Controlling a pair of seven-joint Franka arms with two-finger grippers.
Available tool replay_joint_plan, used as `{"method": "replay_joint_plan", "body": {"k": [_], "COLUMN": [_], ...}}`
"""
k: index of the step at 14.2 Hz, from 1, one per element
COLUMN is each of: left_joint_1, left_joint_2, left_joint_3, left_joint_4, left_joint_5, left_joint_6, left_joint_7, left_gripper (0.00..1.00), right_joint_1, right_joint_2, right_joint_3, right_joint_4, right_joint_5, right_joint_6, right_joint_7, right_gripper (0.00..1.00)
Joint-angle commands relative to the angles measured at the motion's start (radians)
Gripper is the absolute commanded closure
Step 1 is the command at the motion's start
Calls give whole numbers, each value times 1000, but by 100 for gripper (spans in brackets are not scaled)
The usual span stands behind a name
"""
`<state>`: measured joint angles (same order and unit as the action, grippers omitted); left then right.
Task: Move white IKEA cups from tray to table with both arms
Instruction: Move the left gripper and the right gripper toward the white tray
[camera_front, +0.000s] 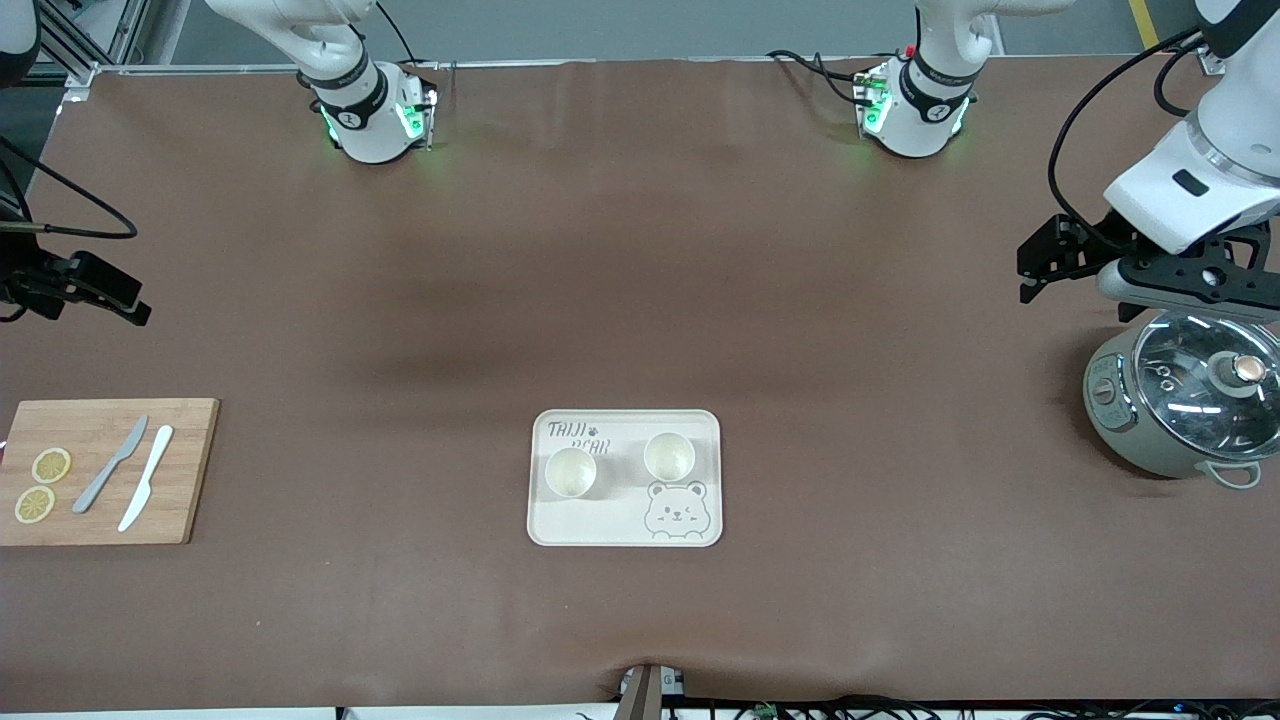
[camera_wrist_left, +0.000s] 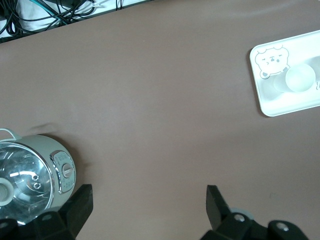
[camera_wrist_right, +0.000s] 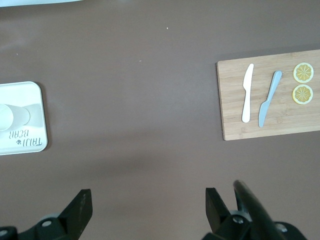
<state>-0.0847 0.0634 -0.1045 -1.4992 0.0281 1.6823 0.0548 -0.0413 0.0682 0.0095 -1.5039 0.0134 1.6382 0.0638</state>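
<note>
- While both arms waited at the ends of the table, the two white cups stood upright on the beige tray (camera_front: 625, 527), well apart from either gripper.
- One cup (camera_front: 571, 472) sat toward the right arm's end of the tray, and the other cup (camera_front: 669, 456) sat toward the left arm's end, just above the printed bear face (camera_front: 673, 510).
- The left gripper (camera_wrist_left: 147, 202) hung with its fingers spread and nothing between them, over bare brown table just beside the grey cooking pot (camera_front: 1180, 403).
- The pot's glass lid (camera_front: 1212, 374) lay on it, and the pot stood almost under the left gripper, toward the left arm's end of the table.
- The right gripper (camera_wrist_right: 147, 202) hung with its fingers spread wide and nothing held, over bare table.
- Near the right gripper lay a wooden cutting board (camera_front: 185, 470).
- On the board lay a grey knife (camera_front: 111, 464) and a white knife (camera_front: 146, 477) side by side, with two lemon slices (camera_front: 42, 484) beside them.
- From each wrist camera only part of the tray showed, off to one side and apart from the fingers.
</note>
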Motion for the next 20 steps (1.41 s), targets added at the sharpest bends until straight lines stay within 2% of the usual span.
{"method": "replay_joint_plan", "body": {"k": [1,4,5,8,11,13,16,18,20], "left_joint_1": [-1,-10,-13,-44,-88,-125,-156,-207,-236], "left_joint_2": [-5,7,51,113,173,231,338,389,439], "left_joint_3": [-10,-15,-17,-37,-38,-37,-37,-26,-26], "left_joint_4": [4,-2,-3,2,8,51,184,211,211], "left_joint_5": [24,-13,-54,-10,-5,-4,13,15,15], "left_joint_6": [4,13,26,45,108,132,134,154,233], "left_joint_7": [-18,-4,-16,-24,-127,-163,-227,-231,-304], "left_gripper": [0,0,0,0,0,0,0,0,0], "right_joint_1": [1,0,0,-2,-3,0,29,64,92], "right_joint_2": [-18,-18,-18,-16,-5,2,34,50,90], "right_joint_3": [4,4,4,4,4,4,6,7,6], "right_joint_4": [-18,-18,-18,-15,-3,-3,1,-7,-1], "right_joint_5": [-10,-10,-10,-15,-10,-6,-7,0,16], "right_joint_6": [5,6,8,8,2,2,0,-6,9], "right_joint_7": [-9,-10,-10,-10,-10,-12,-15,1,10], "right_gripper": [0,0,0,0,0,0,0,0,0]}}
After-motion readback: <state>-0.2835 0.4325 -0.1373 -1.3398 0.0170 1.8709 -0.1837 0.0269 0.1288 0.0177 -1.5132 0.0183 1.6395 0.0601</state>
